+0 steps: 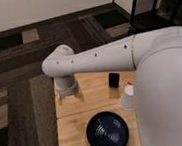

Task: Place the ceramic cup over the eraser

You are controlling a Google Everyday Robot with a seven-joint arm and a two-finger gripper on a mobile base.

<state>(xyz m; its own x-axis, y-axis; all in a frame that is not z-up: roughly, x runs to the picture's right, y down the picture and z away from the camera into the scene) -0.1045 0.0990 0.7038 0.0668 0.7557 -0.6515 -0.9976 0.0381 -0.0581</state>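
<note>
The white ceramic cup (126, 97) stands on the wooden table (95, 94), partly hidden behind my white arm at the right. The black eraser (114, 79) stands on the table just beyond the cup, a little to its left. My gripper (69, 95) hangs below the arm's wrist over the left part of the table, well left of both the cup and the eraser. Its tips are seen from above only.
A wide dark blue ribbed bowl (107, 132) sits at the near side of the table. My bulky arm (156, 79) covers the table's right side. A patterned brown carpet surrounds the table, and a black shelf frame (151, 4) stands at the back right.
</note>
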